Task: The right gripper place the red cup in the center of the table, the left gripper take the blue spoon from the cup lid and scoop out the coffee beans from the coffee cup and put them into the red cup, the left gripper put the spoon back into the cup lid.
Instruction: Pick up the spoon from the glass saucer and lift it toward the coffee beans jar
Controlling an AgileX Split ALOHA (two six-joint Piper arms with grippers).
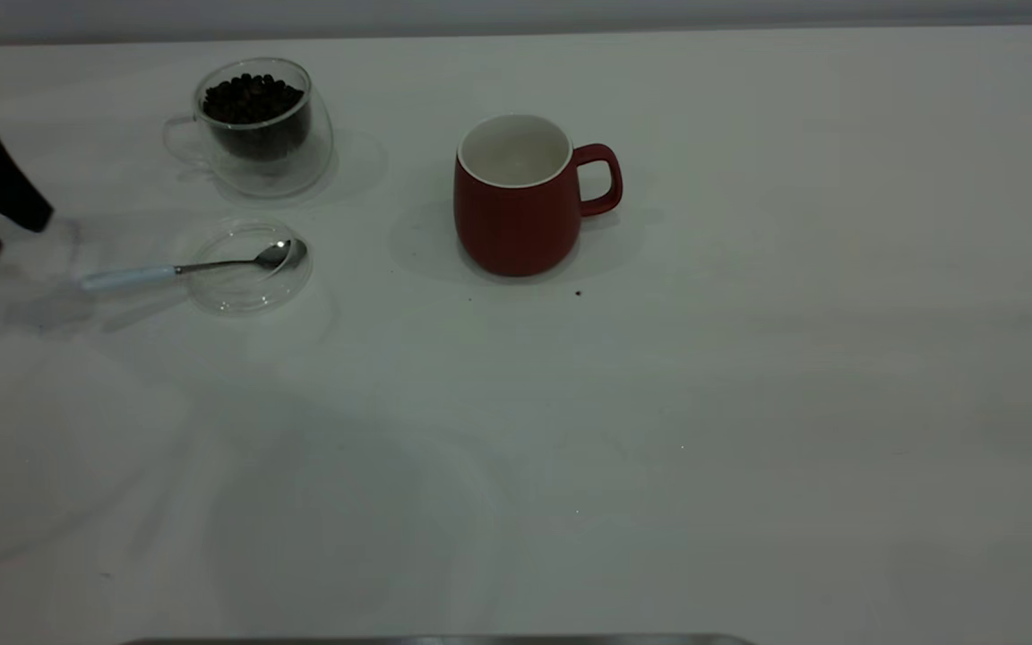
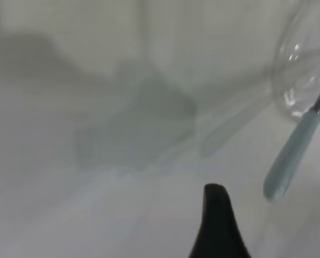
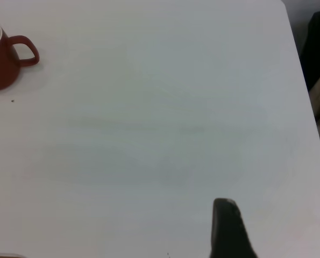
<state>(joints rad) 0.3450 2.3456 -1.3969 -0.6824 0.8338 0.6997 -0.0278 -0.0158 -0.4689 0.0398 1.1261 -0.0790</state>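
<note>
White and plain, the table [image 1: 749, 403] is filling nearly the whole exterior view, with a pale wall strip running along its far edge. At the left edge of that view the left gripper [image 1: 19, 237] is hanging just above the surface with its two dark wedge-shaped jaws standing apart and nothing between them, their tips pointing toward the blue spoon [image 1: 184, 267]. The tips are sitting near the end of the spoon's pale blue handle without touching it. In the left wrist view one dark fingertip [image 2: 218, 226] is showing, with the spoon's handle [image 2: 291, 156] sticking up just beside it, clear of the white surface.

Moving outward, the spoon is lying with its steel bowl inside the cup lid [image 1: 211, 300], its neck crossing the rim and its handle reaching out over the table toward the left gripper. Just behind the lid, the coffee cup [image 1: 301, 166] is standing upright, holding the coffee beans [image 1: 252, 98] piled near its brim. Farther to the right, near the middle of the table, the red cup [image 1: 516, 215] is standing upright, its handle pointing away from the glass items, its white inside looking bare. One small dark speck [image 1: 579, 292] is lying on the table just in front of it.

Only one dark fingertip [image 3: 229, 231] of the right gripper is showing, in its own wrist view, well apart from the red cup [image 3: 4, 64]; its jaws are standing part open.
</note>
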